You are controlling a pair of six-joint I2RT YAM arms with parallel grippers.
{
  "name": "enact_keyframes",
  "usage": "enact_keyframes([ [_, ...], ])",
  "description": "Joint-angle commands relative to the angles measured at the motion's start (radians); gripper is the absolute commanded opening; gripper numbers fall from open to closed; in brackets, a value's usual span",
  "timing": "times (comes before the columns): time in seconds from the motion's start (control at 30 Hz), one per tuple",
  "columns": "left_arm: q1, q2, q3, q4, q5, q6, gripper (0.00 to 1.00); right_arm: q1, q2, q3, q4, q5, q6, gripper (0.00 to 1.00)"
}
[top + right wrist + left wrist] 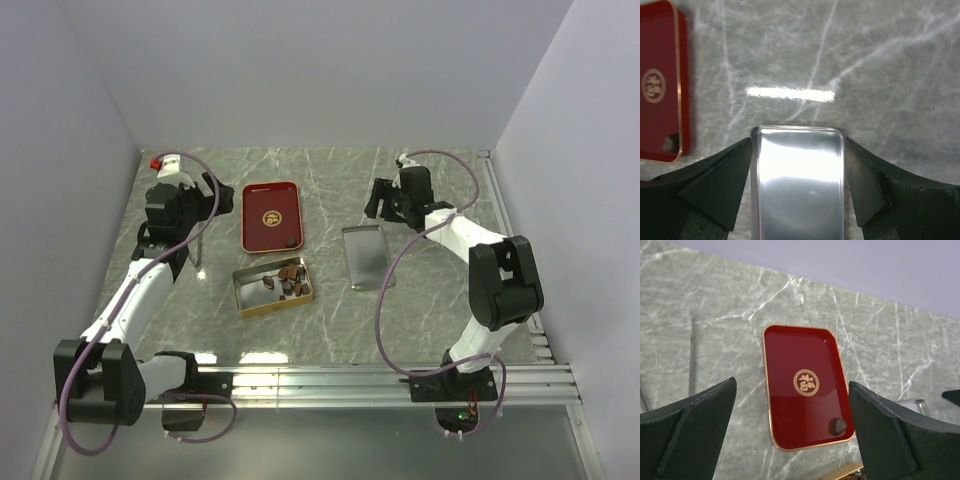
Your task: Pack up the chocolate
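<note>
Several pieces of the chocolate [288, 276] lie in the open gold tin [243, 292] at the table's middle. One more dark piece [837, 426] sits in the near right corner of the red tray [790, 355], which has a gold emblem. My left gripper [792, 385] hangs open above the table, left of the tray, holding nothing. My right gripper [798, 141] straddles the far end of a flat silver lid [797, 185]. Both fingers hang clear of the lid's long edges. The lid lies flat on the table.
A thin metal rod or pair of tweezers [691, 355] lies on the marble left of the red tray [270, 215]. An aluminium rail [400, 380] runs along the near edge. White walls close in the back and both sides.
</note>
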Motion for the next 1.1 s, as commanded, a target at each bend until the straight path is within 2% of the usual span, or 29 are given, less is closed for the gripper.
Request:
enact_keyframes([
  [0.0, -0.004, -0.034, 0.014, 0.047, 0.029, -0.016, 1.0, 0.0, 0.011, -0.018, -0.051, 0.062, 0.012, 0.79],
  [0.2, -0.004, -0.035, -0.001, 0.067, 0.07, -0.021, 1.0, -0.002, 0.085, 0.007, -0.087, 0.069, 0.035, 0.75],
  [0.43, -0.005, -0.034, -0.003, 0.062, 0.083, -0.024, 1.0, 0.003, 0.183, 0.037, -0.136, 0.075, 0.061, 0.62],
  [0.57, -0.005, -0.032, -0.003, 0.064, 0.087, -0.02, 0.99, 0.001, 0.198, 0.045, -0.16, 0.069, 0.069, 0.48],
  [0.6, -0.005, -0.032, -0.004, 0.061, 0.083, -0.016, 0.99, 0.004, 0.21, 0.057, -0.18, 0.069, 0.064, 0.4],
  [0.73, -0.005, -0.038, -0.015, 0.056, 0.074, -0.015, 1.0, 0.009, 0.22, 0.065, -0.196, 0.072, 0.06, 0.27],
  [0.77, -0.005, -0.042, -0.02, 0.056, 0.072, -0.015, 0.99, 0.01, 0.221, 0.068, -0.202, 0.072, 0.058, 0.21],
  [0.83, -0.005, -0.049, -0.029, 0.061, 0.07, -0.016, 0.99, 0.013, 0.224, 0.074, -0.211, 0.072, 0.052, 0.16],
  [0.87, -0.007, -0.052, -0.032, 0.061, 0.066, -0.015, 0.99, 0.013, 0.224, 0.073, -0.211, 0.072, 0.049, 0.1],
  [0.97, -0.007, -0.068, -0.037, 0.052, 0.061, -0.015, 0.99, 0.015, 0.214, 0.062, -0.202, 0.071, 0.041, 0.0],
  [1.07, -0.01, -0.095, -0.049, 0.052, 0.063, -0.012, 1.0, 0.02, 0.2, 0.053, -0.196, 0.071, 0.031, 0.0],
])
